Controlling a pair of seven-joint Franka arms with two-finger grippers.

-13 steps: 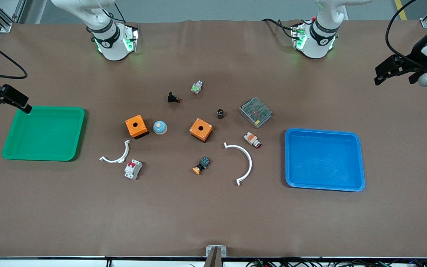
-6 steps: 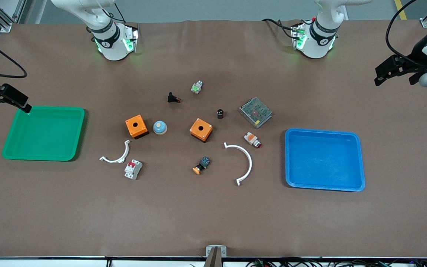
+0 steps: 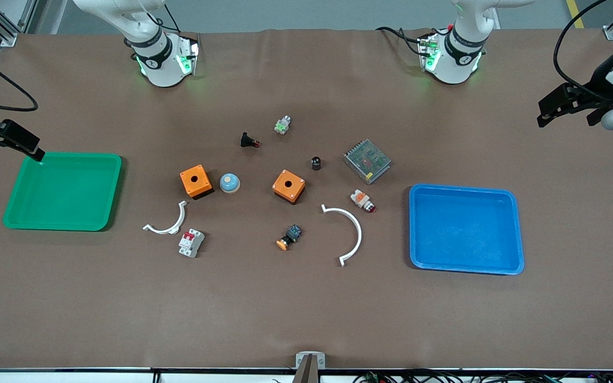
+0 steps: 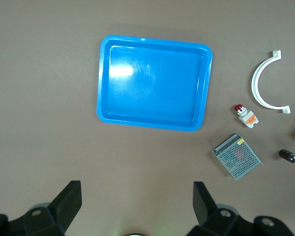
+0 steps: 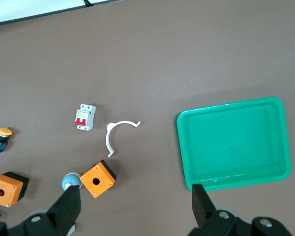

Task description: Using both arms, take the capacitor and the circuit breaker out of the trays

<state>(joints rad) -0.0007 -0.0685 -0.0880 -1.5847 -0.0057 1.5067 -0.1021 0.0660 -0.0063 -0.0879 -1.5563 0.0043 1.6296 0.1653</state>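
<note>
The capacitor [image 3: 316, 163], a tiny black cylinder, stands mid-table between an orange box [image 3: 288, 186] and a metal mesh unit [image 3: 367, 160]; it also shows in the left wrist view [image 4: 288, 156]. The breaker [image 3: 191, 243], white-grey with red levers, lies nearer the front camera, beside a small white arc [image 3: 167, 220]; it also shows in the right wrist view [image 5: 84, 117]. My left gripper [image 3: 548, 109] hangs open and empty high over the left arm's end of the table [image 4: 136, 196]. My right gripper [image 3: 32, 149] is open and empty, above the green tray's corner [image 5: 135, 194].
A green tray [image 3: 61, 226] lies at the right arm's end, a blue tray [image 3: 466, 268] at the left arm's end. Between them lie a second orange box [image 3: 196, 181], a blue dome button [image 3: 229, 183], a large white arc [image 3: 350, 234] and several small switches.
The left gripper has shifted very slightly at the table's end. The right gripper and the parts on the table have not moved.
</note>
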